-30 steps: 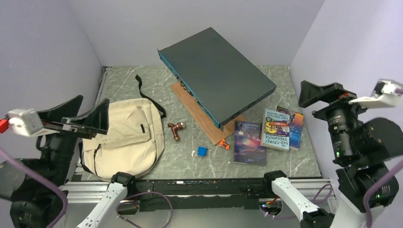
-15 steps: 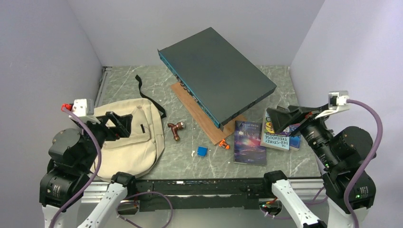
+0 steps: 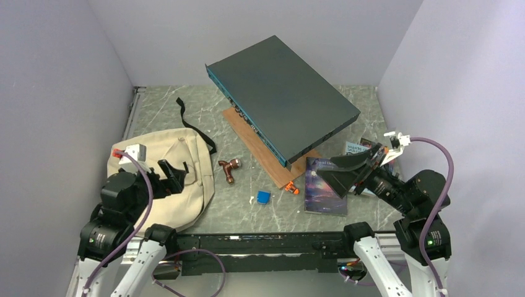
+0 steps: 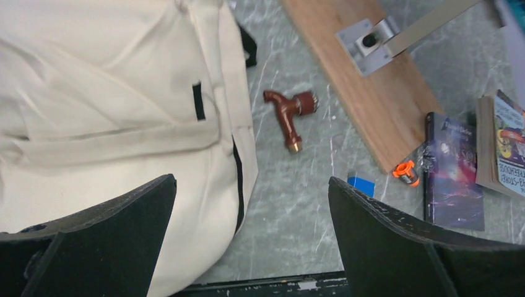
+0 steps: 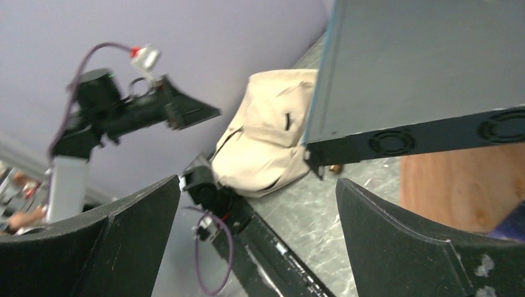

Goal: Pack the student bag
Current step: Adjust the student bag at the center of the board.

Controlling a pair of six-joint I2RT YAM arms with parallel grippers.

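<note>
Jaws: we see the left gripper (image 4: 251, 185) and right gripper (image 5: 257, 185) both spread wide, holding nothing | bag (image 3: 195, 192): flat on the table (image 3: 161, 111), near-left, beneath the left gripper | middle: blue block (image 3: 264, 197), brown pipe fitting (image 3: 229, 168), books (image 3: 323, 185) | far: grey box (image 3: 282, 99) tilted over a wooden board (image 3: 263, 151)

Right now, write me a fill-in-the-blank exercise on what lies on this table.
On the table, the cream backpack lies on the ______ side.
The small block near the front edge is coloured ______.
The board under the dark grey box is made of ______.
The left gripper and right gripper are both ______, holding nothing.
Missing words: left; blue; wood; open.
</note>
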